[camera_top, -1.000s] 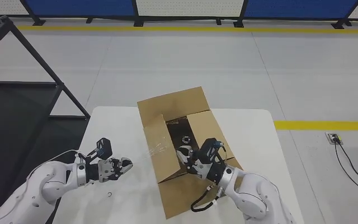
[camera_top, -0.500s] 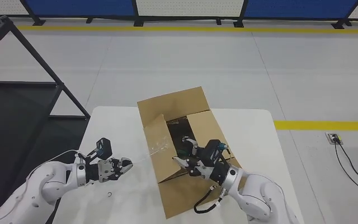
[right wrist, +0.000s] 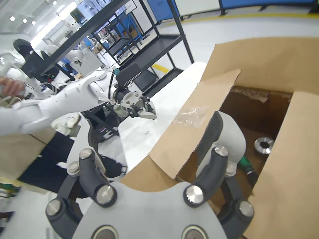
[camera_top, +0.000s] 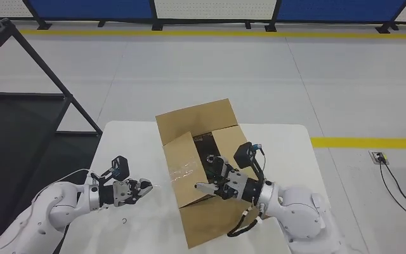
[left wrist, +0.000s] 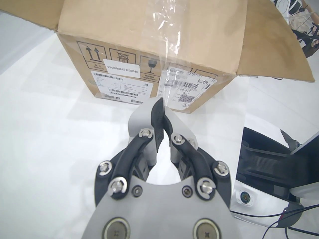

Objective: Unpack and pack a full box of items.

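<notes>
Left jaws: pinched shut on clear tape that runs up to the box.
Right jaws: wide, astride 1 raised flap.
Box: on desk, near left jaws.
Progress: flaps part-open; metal ring inside; judged early, unpacking and repacking both left.

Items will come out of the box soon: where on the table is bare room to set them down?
The table is bare at its far-left corner beside the box, and right of the box toward the far-right corner. Crowded near side: left gripper holding tape, right gripper astride a flap.
</notes>
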`<state>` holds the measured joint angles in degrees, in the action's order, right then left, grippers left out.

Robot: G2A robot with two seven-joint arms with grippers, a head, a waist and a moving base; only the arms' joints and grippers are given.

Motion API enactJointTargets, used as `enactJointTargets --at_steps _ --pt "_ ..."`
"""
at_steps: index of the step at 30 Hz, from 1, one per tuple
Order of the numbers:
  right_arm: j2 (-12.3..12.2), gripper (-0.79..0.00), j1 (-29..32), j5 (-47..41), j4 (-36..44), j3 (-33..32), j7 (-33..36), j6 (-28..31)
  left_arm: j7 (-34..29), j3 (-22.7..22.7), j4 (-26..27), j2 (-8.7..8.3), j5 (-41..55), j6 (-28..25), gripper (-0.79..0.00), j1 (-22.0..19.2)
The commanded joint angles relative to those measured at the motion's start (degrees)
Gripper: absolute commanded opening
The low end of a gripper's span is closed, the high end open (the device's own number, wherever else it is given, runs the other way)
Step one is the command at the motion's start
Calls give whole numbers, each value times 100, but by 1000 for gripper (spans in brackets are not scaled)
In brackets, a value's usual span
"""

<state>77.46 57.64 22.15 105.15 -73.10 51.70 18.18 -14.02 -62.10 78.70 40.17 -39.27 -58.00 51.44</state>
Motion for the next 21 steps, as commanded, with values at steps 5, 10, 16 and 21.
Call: enactJointTargets --at_steps 5,10,16,21 --pt "-42 0 -473 -1153 -322 -165 1009 -787 60 -9 4 14 -49 0 -785 14" --pt "-42 0 -473 -1153 -322 -165 1009 -787 147 -45 15 18 -103 0 -785 65" --pt "-27 0 -714 -1212 -833 193 1104 -1611 226 -125 31 7 -144 0 -785 133" --pt "-21 0 -1109 -1422 -1314 342 1282 -1984 271 -199 64 -10 -177 0 -785 191"
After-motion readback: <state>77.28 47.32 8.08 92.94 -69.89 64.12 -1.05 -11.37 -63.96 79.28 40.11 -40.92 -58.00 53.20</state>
